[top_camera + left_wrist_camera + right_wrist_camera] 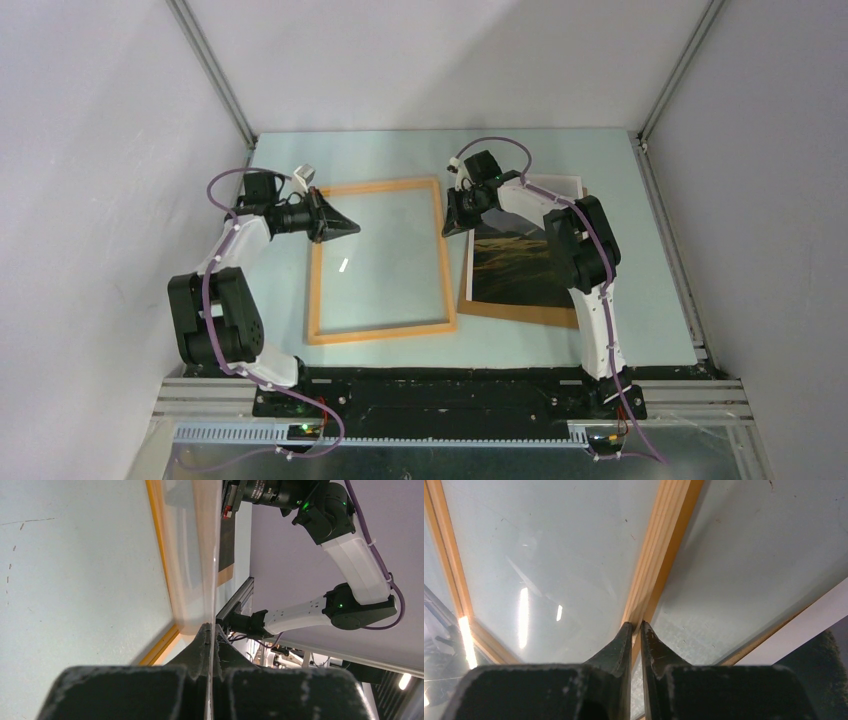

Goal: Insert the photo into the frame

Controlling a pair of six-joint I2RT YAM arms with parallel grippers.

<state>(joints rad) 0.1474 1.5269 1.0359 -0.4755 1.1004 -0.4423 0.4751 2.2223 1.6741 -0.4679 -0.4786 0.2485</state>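
Note:
The orange-tan frame (380,330) lies flat mid-table. My right gripper (447,230) sits at the frame's right rail, near the far corner. In the right wrist view its fingers (636,625) are shut on that wooden rail (664,540). My left gripper (355,229) reaches in over the frame's far left part. In the left wrist view it (212,627) is shut on the thin edge of the clear pane (195,555), which slopes down away from the fingers. The photo (515,265), a dark landscape, lies right of the frame, partly under the right arm.
A brown backing board (520,312) lies under the photo and shows along its near edge. White walls with metal corner posts (215,75) close in the table on three sides. The black base rail (440,385) runs along the near edge.

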